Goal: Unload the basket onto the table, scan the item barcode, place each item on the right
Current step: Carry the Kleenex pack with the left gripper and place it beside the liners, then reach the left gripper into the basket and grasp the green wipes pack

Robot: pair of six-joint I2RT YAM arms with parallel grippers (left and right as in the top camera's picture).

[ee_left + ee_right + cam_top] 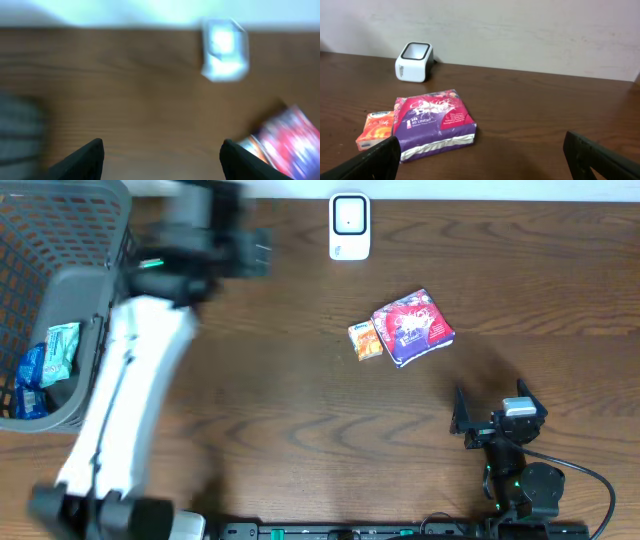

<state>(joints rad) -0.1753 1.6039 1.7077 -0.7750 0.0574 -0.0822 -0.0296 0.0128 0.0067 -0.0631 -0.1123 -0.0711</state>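
- The likely item, a purple pack point(414, 327), lay flat on the tabletop point(300, 410) right of centre, held by nothing
- A small orange packet point(365, 340) sat against its left side, touching or just beside it; which of the two was meant for scanning could not be told
- No barcode showed on either from any view, so it probably faced down or away
- The scanner point(349, 226) stood at the far edge of the tabletop, well apart from both packs
- The right gripper point(481, 145) was spread wide and empty, near the purple pack on the robot's side of it
- The left gripper point(161, 150) was also parted with nothing between its fingers; its view was blurred, and overhead it appeared beside the grey basket point(60, 230), well apart from the packs
- Blue packets point(45, 365) lay in the basket
- Risk: a grip on the purple pack could catch or shove the orange packet, since the two sat so close
- Risk: the soft, glossy wrapper might buckle or slip in a narrow pinch
- Risk: with the barcode unseen, the pack could reach the scanner wrong face first and fail to read
- Risk: both arms reaching for the same spot could clash
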